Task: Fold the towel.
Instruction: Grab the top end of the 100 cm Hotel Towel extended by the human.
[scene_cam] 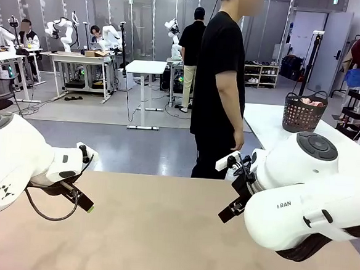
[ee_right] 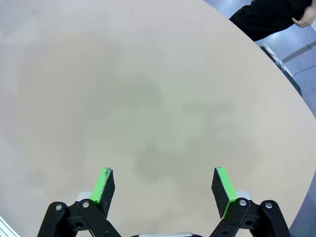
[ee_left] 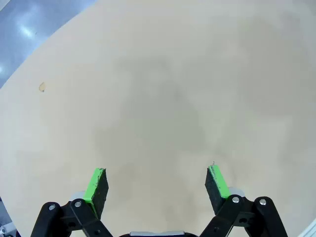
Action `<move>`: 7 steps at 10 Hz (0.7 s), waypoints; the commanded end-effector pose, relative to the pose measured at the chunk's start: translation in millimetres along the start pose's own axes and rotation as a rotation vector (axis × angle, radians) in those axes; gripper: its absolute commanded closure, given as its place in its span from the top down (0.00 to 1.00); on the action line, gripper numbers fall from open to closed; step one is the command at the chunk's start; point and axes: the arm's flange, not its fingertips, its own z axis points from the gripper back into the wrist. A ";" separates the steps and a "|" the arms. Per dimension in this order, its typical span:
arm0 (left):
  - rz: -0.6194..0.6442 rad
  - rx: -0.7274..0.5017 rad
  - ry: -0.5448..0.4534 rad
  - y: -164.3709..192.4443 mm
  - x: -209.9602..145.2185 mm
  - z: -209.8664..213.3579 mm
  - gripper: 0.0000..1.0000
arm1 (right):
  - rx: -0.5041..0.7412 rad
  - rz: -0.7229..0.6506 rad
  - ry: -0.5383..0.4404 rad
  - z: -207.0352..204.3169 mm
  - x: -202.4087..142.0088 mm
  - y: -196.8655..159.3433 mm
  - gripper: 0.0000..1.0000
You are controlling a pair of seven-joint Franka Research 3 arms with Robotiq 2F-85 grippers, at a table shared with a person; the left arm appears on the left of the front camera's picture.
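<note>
Left gripper [ee_left: 155, 174] and right gripper [ee_right: 165, 174] are spread wide, nothing between the pads, above the bare tan table [ee_left: 158, 89]. Well beyond the right gripper, the towel [scene_cam: 310, 102] is seen bundled in a dark basket [scene_cam: 301, 120] on a white table [scene_cam: 264, 125].

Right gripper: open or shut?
Open: the right gripper has its green pads wide apart above the table, nothing between them.
</note>
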 end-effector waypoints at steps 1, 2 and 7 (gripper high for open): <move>0.001 0.000 0.000 0.3 0.0 0.2 1.00 | 0.000 -0.002 0.000 0.0 0.0 -0.1 1.00; 0.001 0.000 0.000 0.3 0.0 0.2 1.00 | 0.000 -0.002 0.000 0.0 0.0 -0.1 1.00; -0.007 -0.071 -0.007 31.4 15.5 39.1 1.00 | 0.062 -0.038 -0.057 53.8 30.8 -37.2 1.00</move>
